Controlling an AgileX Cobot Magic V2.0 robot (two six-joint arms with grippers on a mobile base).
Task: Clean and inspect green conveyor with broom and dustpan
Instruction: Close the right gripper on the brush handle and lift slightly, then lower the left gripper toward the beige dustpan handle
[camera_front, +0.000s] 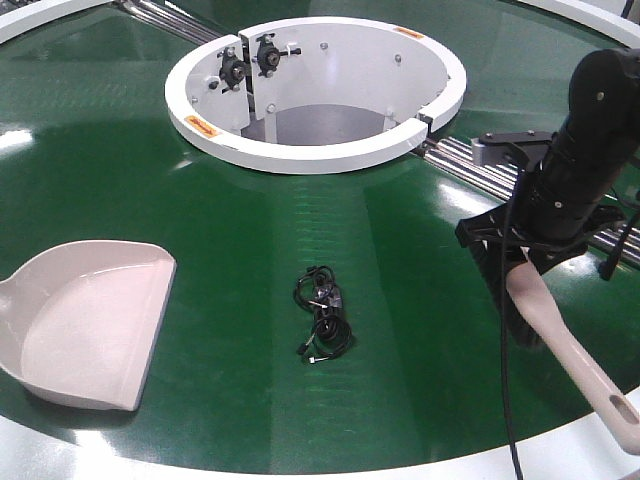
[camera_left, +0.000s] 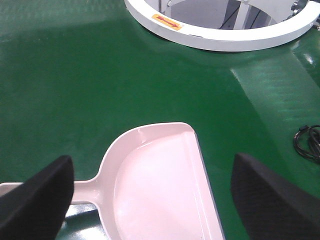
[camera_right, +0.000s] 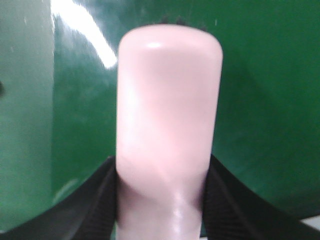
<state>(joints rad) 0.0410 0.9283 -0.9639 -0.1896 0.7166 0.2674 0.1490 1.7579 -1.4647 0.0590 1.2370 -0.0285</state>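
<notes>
The green conveyor (camera_front: 300, 230) fills the front view. The beige-pink dustpan (camera_front: 85, 320) lies flat on it at the lower left, lip facing right. My left gripper (camera_left: 152, 170) is open and hovers above the dustpan (camera_left: 160, 190), its black fingers (camera_left: 45, 190) wide on either side without touching it. The left gripper is not in the front view. My right gripper (camera_front: 520, 265) is shut on the broom (camera_front: 560, 340) at the right, with the handle pointing toward the front rim. In the right wrist view the broom (camera_right: 167, 115) sits between the jaws of that gripper (camera_right: 162, 190), black bristles just showing beyond.
A tangled black cable (camera_front: 322, 312) lies on the belt between dustpan and broom, and also shows in the left wrist view (camera_left: 307, 142). The white central ring (camera_front: 300, 150) stands behind it. Metal rollers (camera_front: 470, 155) run in the seam at right. The white outer rim (camera_front: 300, 465) borders the front.
</notes>
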